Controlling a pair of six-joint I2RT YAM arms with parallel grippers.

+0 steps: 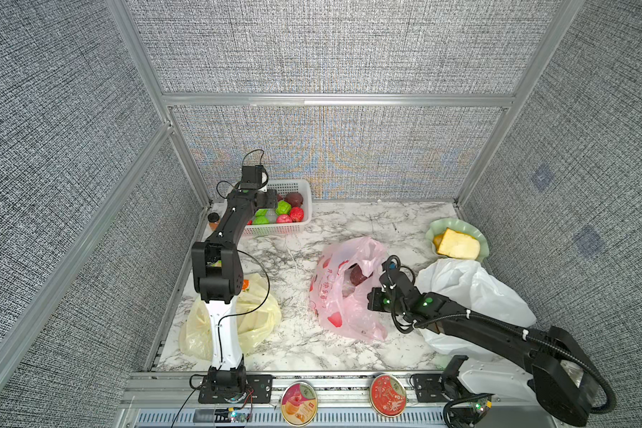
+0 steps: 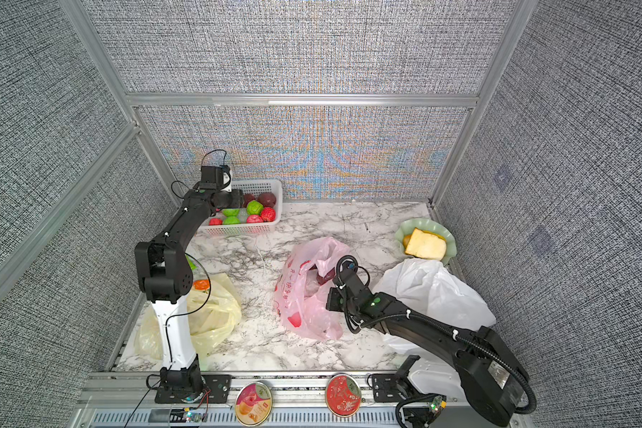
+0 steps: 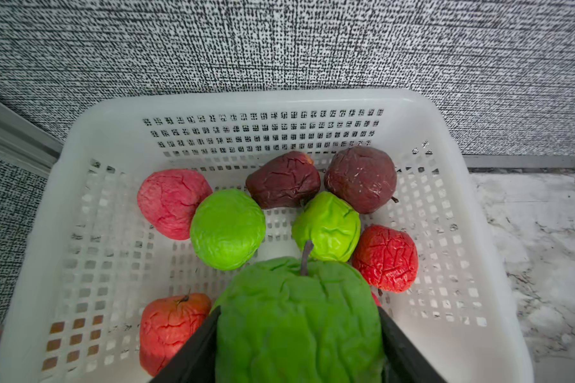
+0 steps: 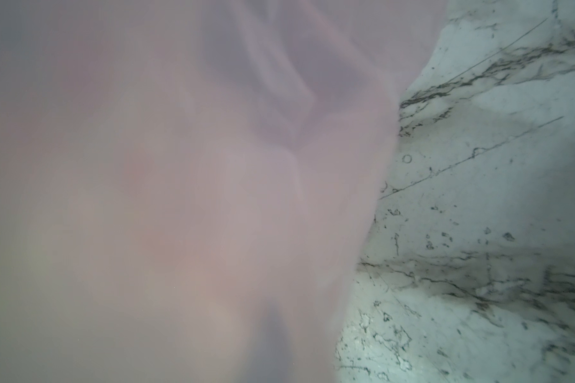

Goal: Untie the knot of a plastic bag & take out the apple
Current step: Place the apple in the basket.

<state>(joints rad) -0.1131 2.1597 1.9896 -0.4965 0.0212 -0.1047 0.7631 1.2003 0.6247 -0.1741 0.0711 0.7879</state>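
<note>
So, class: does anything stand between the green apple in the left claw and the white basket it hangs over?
Nothing visible does. The green apple, in the left claw, hangs over the white basket; other apples lie inside, leaving bare floor beside them.

Grey woven fabric panels (image 1: 330, 44) close the booth on three sides, held in a bare aluminium frame (image 1: 334, 100) whose crossbar runs across the back wall. The tabletop (image 1: 349, 222) is white marble pattern, veined grey and scuffed with fine dark marks. A slotted metal rail (image 1: 341, 380) lies along its near edge. The light is even and cool, shadows soft.
</note>
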